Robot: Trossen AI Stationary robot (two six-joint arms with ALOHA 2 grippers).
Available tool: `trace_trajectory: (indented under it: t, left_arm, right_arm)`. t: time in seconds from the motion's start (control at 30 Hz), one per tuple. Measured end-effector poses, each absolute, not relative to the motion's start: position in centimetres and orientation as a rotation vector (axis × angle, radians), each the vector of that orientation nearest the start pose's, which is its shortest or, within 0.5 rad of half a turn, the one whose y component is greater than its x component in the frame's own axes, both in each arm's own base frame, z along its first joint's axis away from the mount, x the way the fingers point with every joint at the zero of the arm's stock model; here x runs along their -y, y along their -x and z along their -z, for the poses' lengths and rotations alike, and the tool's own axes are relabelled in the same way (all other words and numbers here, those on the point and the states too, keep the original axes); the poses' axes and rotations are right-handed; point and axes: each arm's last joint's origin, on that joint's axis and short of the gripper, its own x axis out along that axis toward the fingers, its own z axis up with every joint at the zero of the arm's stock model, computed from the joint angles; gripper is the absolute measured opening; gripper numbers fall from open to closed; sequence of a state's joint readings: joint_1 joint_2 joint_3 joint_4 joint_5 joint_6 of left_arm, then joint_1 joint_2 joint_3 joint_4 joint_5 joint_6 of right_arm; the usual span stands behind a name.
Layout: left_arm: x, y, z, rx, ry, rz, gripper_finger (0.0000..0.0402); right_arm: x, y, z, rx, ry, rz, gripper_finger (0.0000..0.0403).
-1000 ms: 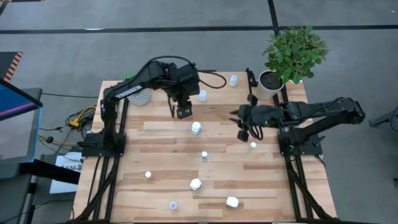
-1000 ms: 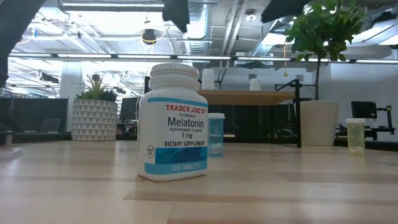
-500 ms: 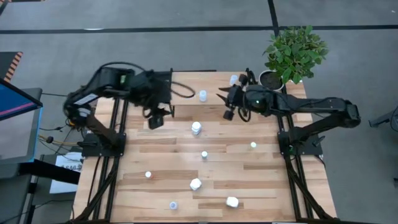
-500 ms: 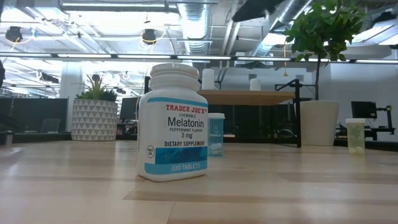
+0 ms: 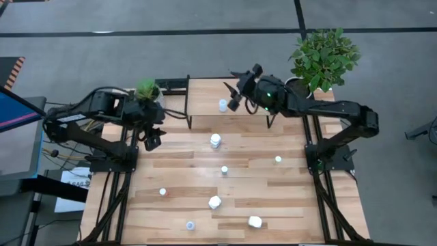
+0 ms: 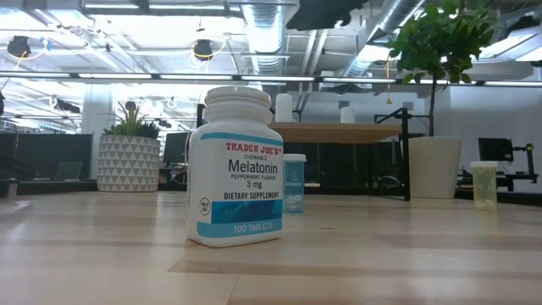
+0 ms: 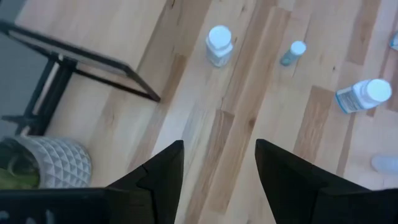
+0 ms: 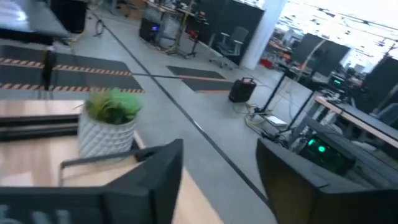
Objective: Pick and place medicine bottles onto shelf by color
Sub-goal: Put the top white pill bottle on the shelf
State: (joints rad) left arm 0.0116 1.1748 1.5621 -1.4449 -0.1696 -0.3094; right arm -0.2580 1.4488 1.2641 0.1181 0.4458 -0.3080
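- Shelf (image 5: 212,96) at the table's far edge, one white bottle (image 5: 222,104) standing on it, maybe a second one behind the right arm but hard to say.
- Right gripper (image 5: 234,92) up over the shelf, fingers spread wide, holding nothing.
- Left gripper (image 5: 151,139) off near the table's left edge beside the patterned plant pot (image 7: 46,163), fingers apart too, empty.
- Rest of the medicine bottles (image 5: 216,141) scattered well apart across the open tabletop, big white melatonin bottle (image 6: 235,166) closest to the low camera, pale-blue bottle (image 6: 294,182) just behind it.
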Motion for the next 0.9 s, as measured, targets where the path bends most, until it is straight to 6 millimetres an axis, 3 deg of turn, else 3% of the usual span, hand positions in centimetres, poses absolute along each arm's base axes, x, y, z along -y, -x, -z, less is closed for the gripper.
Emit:
trace_trajectory:
  t: [0.2,0.4,0.63,0.9]
  left_arm:
    - [-0.7,-15.6,-38.2,-0.962,0.228,-0.329,0.0185]
    - [-0.7,-15.1,-35.1,-0.917,0.263,-0.338,0.0185]
    - [-0.6,-15.6,-30.8,-0.889,0.262,-0.333,0.0185]
    - [0.0,-16.8,-27.8,-0.759,0.28,-0.305,0.0185]
  right_arm:
    - [11.1,-34.5,-38.9,-0.217,0.322,0.695,0.029]
    - [11.6,-36.4,-38.1,-0.397,0.385,0.654,0.0291]
    - [12.5,-37.5,-36.3,-0.595,0.308,0.606,0.0291]
    - [14.8,-38.1,-37.0,-0.721,0.143,0.405,0.0291]
